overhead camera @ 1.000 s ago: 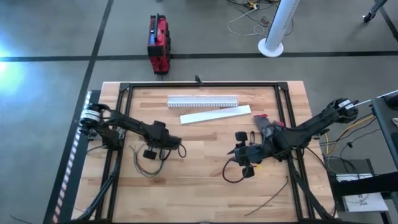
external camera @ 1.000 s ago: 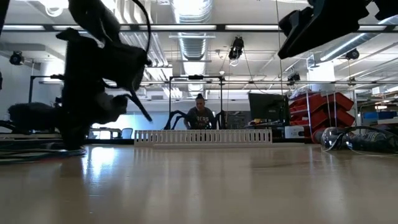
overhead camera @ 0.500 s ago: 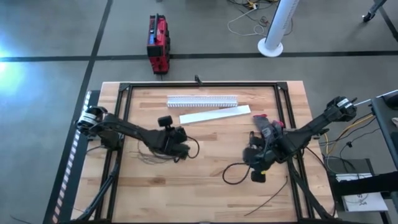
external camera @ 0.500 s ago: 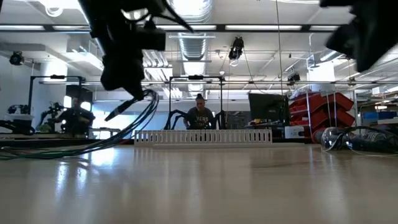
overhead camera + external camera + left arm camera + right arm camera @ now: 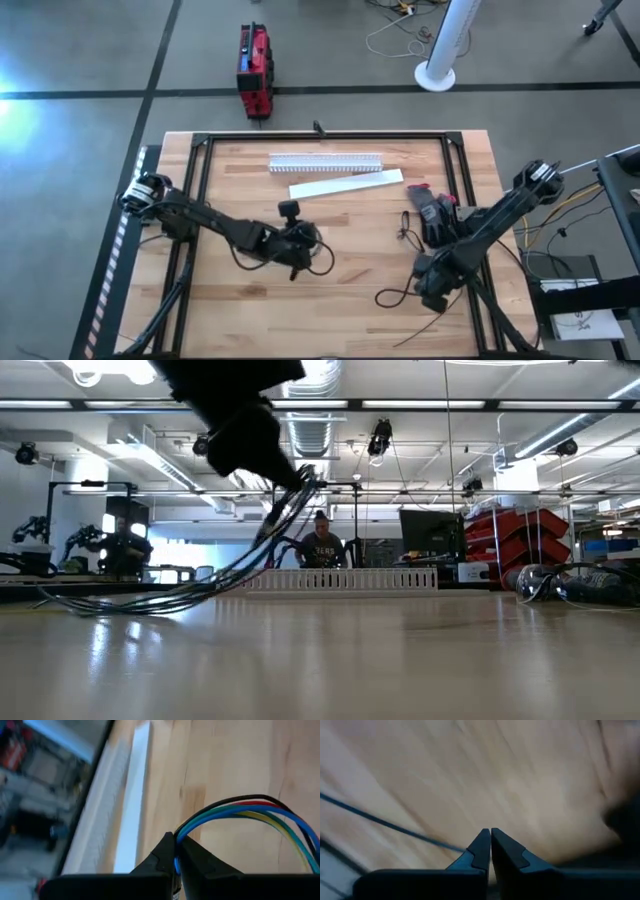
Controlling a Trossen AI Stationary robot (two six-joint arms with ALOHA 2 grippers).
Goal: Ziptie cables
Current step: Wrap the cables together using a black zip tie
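While the left gripper pinches red, green, blue and yellow cables, the right gripper is closed, empty.

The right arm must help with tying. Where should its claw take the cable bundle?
The stretch of cable bundle hanging just below the left claw, approached from the side, fingers across the wires: there they run tight together and clear of the table; farther along they spread and lie flat.
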